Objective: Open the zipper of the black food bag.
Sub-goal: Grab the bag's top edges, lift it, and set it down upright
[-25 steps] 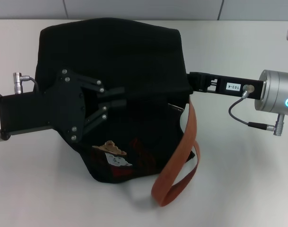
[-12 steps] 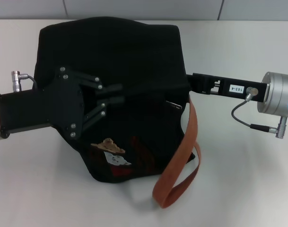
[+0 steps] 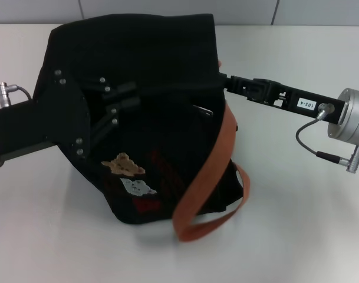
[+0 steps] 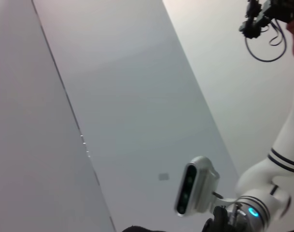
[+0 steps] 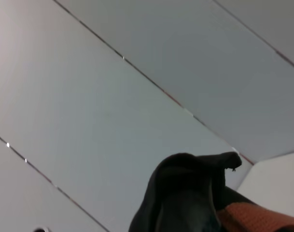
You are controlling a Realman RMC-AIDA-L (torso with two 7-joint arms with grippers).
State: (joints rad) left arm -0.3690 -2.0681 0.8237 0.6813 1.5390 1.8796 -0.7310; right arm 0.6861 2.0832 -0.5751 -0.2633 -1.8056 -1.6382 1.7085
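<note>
Here the left gripper (image 3: pixel 127 97) reaches in from the worktop's (image 3: pixel 297 236) left edge, its fingers drawn close together over the top of the black food bag (image 3: pixel 167 71), apparently pinching fabric. The bag sits mid-worktop toward the far edge, soft and slumping, so it likely needs bracing. The zipper (image 3: pixel 204 111) shows a silver pull near the orange strap (image 3: pixel 206 171), the natural grip point. The right gripper (image 3: pixel 225 81) meets the bag's right side and pinches the fabric there.
</note>
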